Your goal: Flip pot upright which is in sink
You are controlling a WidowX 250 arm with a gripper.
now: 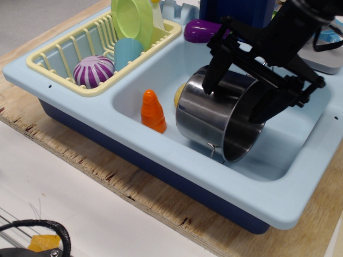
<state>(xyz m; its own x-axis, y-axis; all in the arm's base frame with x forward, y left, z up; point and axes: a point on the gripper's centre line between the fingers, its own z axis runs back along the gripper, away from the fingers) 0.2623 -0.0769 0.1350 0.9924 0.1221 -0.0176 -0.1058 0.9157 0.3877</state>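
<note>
The shiny steel pot (pixel 209 120) lies on its side in the basin of the light blue sink (pixel 300 187), its mouth facing the front right. One wire handle shows at its lower front. My black gripper (pixel 236 99) is open and low over the pot's upper wall. One finger (pixel 213 80) is against the outside of the pot, and the other reaches across the open mouth. The pot's upper handle is hidden behind the gripper.
An orange toy carrot (pixel 153 111) stands in the basin left of the pot, and a yellow item (pixel 179 94) is behind it. The pale yellow dish rack (pixel 59 53) holds a green plate (pixel 131 21), a light-blue cup (pixel 127 52) and a purple striped bowl (pixel 94 71). A purple eggplant (pixel 199 30) lies on the back rim.
</note>
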